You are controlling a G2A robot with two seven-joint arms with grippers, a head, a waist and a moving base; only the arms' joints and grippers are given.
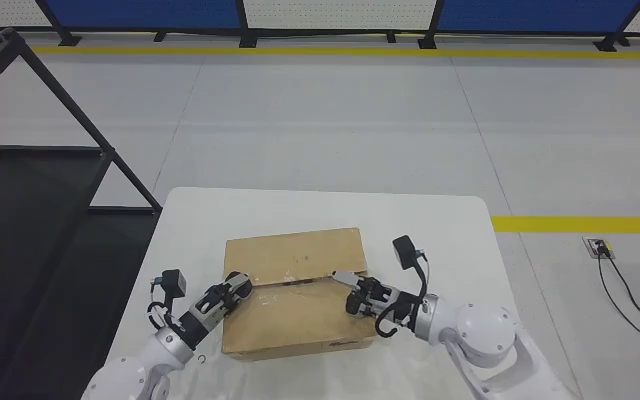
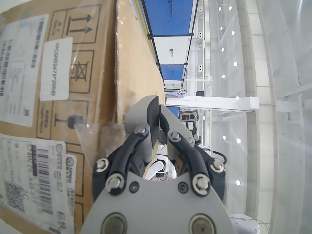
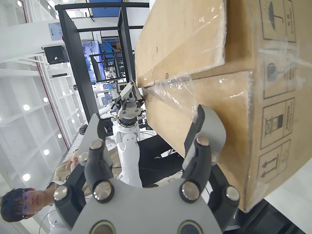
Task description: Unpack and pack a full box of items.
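Box (image 1: 295, 290) with barcode labels (image 2: 46, 171) between closed left gripper (image 2: 158, 105), parted right gripper (image 1: 350, 292)

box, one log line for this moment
box: shut, on table | left gripper: shut, at end of seam | right gripper: open, at seam's other end

Box (image 1: 290, 262) matt brown cardboard; tape (image 3: 180, 86) clear, glossy, wrinkled; labels (image 2: 56, 69) white paper; table (image 1: 300, 208) smooth white.
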